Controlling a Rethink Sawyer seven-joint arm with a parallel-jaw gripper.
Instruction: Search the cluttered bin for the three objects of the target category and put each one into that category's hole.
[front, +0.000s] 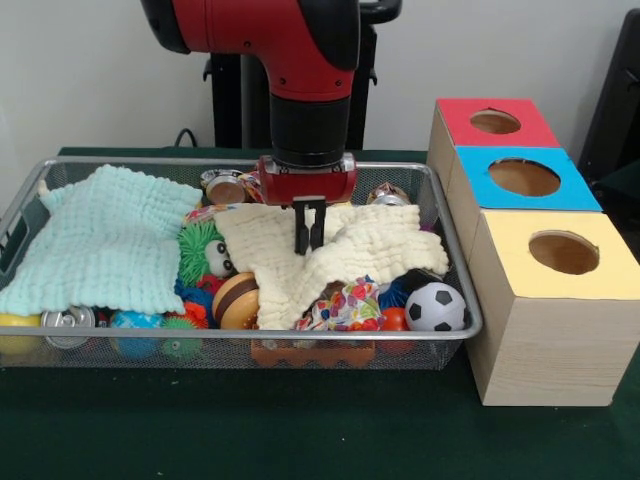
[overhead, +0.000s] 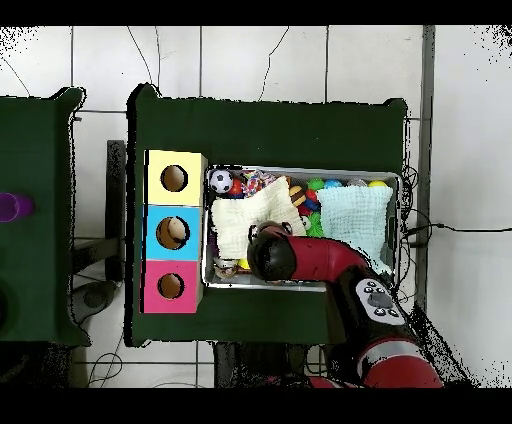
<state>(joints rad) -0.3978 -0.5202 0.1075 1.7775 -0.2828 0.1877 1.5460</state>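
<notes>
My gripper (front: 309, 246) hangs over the middle of the wire bin (front: 450, 250), its two black fingers pressed close together on a puckered fold of the cream cloth (front: 370, 255). That cloth covers the bin's middle and right. A mint cloth (front: 105, 240) covers the left part. Things show along the front: a soccer ball (front: 435, 306), a green spiky ball (front: 198, 247), a brown and orange ball (front: 236, 298) and a crumpled confetti-patterned wrapper (front: 350, 303). Cans (front: 226, 187) lie at the back. In the overhead view the red arm (overhead: 300, 258) hides the gripper above the cream cloth (overhead: 240, 222).
Three wooden boxes with round holes stand in a row right of the bin: red (front: 495, 122), blue (front: 523, 177), yellow (front: 563, 252). From overhead the boxes run yellow (overhead: 174, 178), blue (overhead: 172, 232), red (overhead: 170, 286). The mint cloth (overhead: 355, 218) fills the bin's (overhead: 300, 168) other end.
</notes>
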